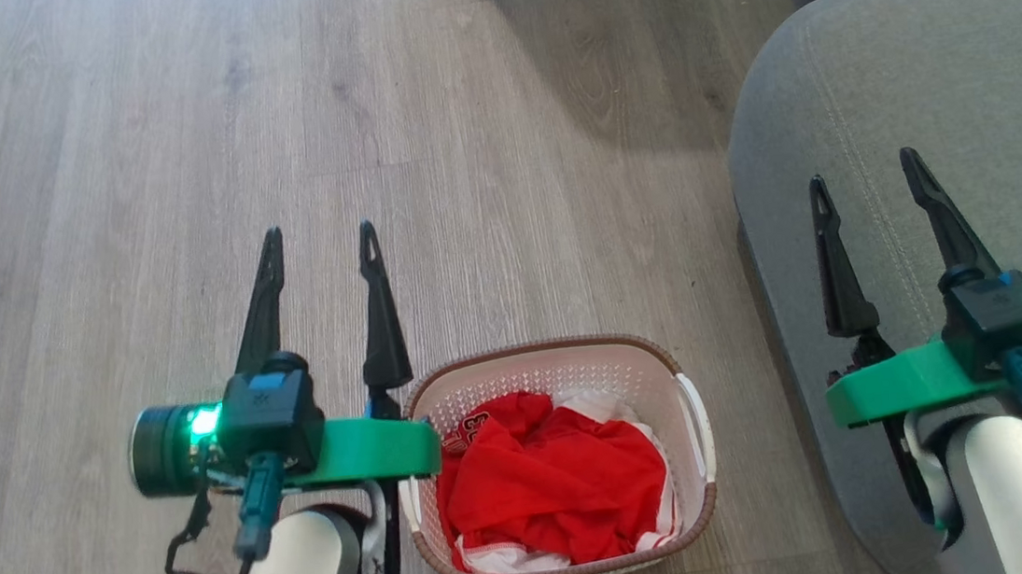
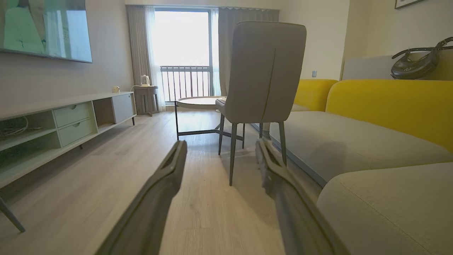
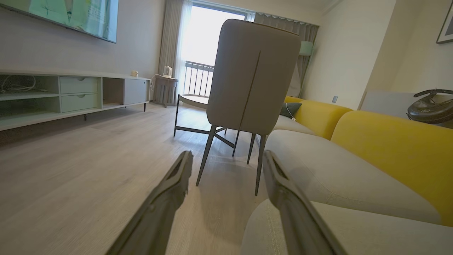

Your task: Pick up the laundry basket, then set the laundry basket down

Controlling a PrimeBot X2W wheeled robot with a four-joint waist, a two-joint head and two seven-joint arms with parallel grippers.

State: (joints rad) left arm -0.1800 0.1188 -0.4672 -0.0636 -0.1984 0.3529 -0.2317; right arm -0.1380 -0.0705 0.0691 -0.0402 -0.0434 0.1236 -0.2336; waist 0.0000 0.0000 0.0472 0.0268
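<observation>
Basket: laundry basket (image 1: 566, 375) is stood upright on the wood floor (image 1: 134, 173), low centre in head view, near the grey sofa (image 1: 924, 97) front edge.
Basket build: pale pink perforated walls, brown woven-look rim. A white handle (image 1: 699, 428) is seen on the side twd the sofa.
Contents: red garment (image 1: 549, 490), crumpled, is spread over most of the inside. White cloth (image 1: 612, 406) w/ red trim is seen under it at the far corner & along the near edge. Nothing is hung over the rim.
L gripper (image 1: 319, 233): jaws are spread wide, nothing held. It is raised above the floor just beside the basket's L side.
L gripper vs basket: green bracket is overlapped w/ the basket's L rim in head view; contact can't be told. Fingertips are pointed fwd, well past the far rim.
R gripper (image 1: 863, 169): jaws are spread wide, nothing held. It is held over the sofa's edge.
R gripper vs basket: apart from it, w/ a strip of floor & the sofa's front betw. them. The basket is sat betw. the two arms, nearer the L one.
Wrist views: both pairs of fingers (image 2: 159, 191) are seen parted, pointed along the floor twd a grey chair (image 2: 265, 71).
</observation>
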